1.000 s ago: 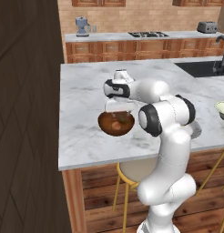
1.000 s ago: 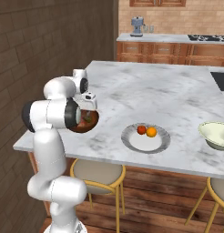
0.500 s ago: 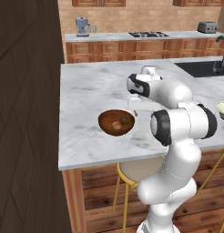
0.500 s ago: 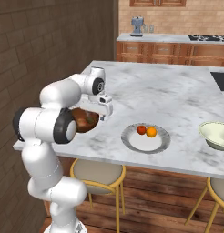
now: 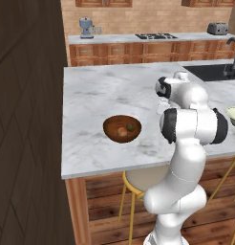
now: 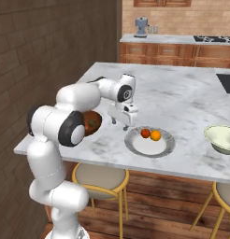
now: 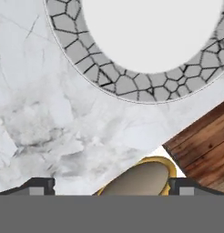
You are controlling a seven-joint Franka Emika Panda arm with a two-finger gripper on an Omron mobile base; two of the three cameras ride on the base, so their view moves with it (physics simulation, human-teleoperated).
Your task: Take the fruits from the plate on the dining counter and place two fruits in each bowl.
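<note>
Fruits now sit in the brown bowl (image 5: 122,128); my end effector (image 6: 120,120), wide open and empty, has swung to the plate (image 6: 166,144).

I am working in a home kitchen. A large veined marble surface (image 6: 182,98) on a reddish wood-plank base stands before me, with round cushioned stools (image 6: 97,178) on yellow legs tucked under its edge. Along the brick back wall I see a narrower worktop on wooden cabinet doors (image 5: 138,51), carrying a gas hob (image 5: 155,36), a toaster (image 5: 218,28) and a small grey-blue appliance (image 5: 86,27) that I cannot name. A dark sink (image 5: 212,72) with a tap (image 5: 230,56) is set into the marble. The floor is wood plank.
</note>
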